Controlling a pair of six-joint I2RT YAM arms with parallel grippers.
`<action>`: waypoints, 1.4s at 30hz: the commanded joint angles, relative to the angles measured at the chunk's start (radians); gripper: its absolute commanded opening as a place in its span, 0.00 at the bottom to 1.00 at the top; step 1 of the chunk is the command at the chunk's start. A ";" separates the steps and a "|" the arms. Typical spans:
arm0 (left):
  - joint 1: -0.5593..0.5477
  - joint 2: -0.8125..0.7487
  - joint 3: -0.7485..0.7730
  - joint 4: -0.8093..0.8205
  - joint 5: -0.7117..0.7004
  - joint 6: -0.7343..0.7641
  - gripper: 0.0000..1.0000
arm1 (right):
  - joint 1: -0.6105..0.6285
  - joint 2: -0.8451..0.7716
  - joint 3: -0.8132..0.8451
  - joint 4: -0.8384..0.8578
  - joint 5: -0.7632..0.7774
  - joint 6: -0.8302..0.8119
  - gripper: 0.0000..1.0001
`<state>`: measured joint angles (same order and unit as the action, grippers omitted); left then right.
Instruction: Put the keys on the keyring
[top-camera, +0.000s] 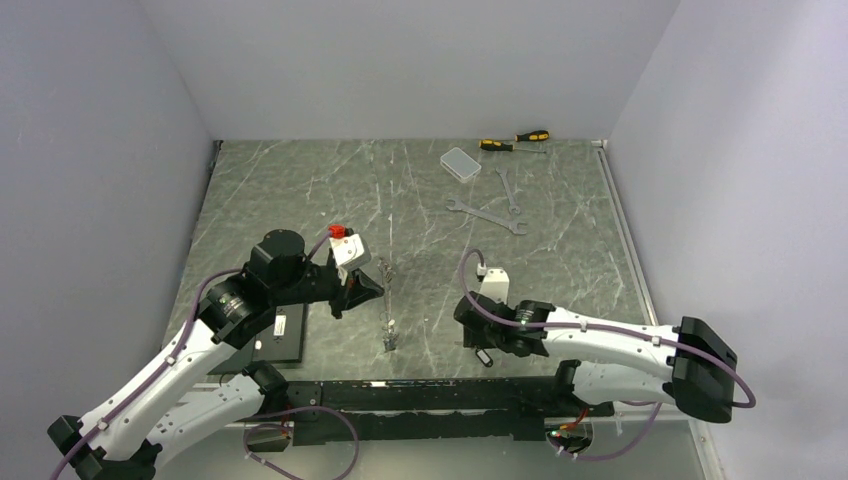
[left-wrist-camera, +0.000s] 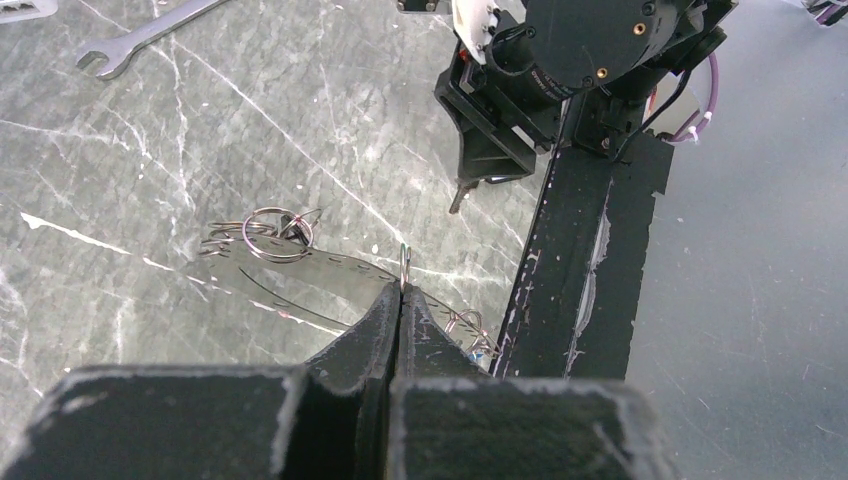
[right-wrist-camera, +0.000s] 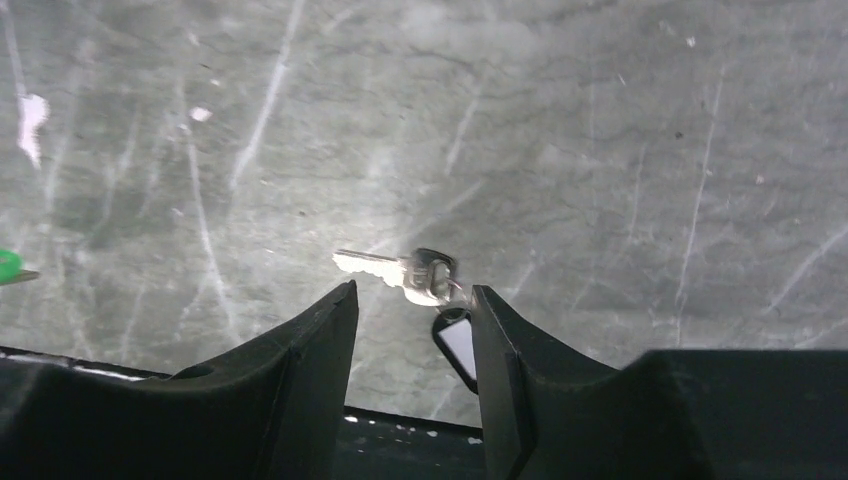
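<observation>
My left jaws are pinched shut on the thin wire of the keyring (left-wrist-camera: 404, 262). It is held up in the air, well above the surface (top-camera: 300, 190), with small rings (left-wrist-camera: 270, 235) bunched at its far end. My right jaws stand partly apart, holding nothing, low over the near right. A silver key (right-wrist-camera: 395, 270) lies just ahead of their gap, its black tag (right-wrist-camera: 455, 342) beside one finger.

No readable text, labels, brands or numbers on anything visible.
</observation>
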<state>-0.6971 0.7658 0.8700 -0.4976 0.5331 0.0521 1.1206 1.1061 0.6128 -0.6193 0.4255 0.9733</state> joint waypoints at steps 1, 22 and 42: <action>-0.001 -0.001 0.038 0.041 0.007 0.008 0.00 | -0.019 -0.045 -0.060 0.013 -0.059 0.061 0.49; 0.001 0.011 0.039 0.040 0.002 0.009 0.00 | -0.114 -0.098 -0.199 0.175 -0.127 0.007 0.29; 0.001 0.007 0.038 0.040 -0.001 0.009 0.00 | -0.114 -0.100 -0.187 0.144 -0.166 -0.001 0.12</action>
<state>-0.6971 0.7826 0.8700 -0.4984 0.5259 0.0525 1.0084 1.0214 0.4152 -0.4629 0.2661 0.9764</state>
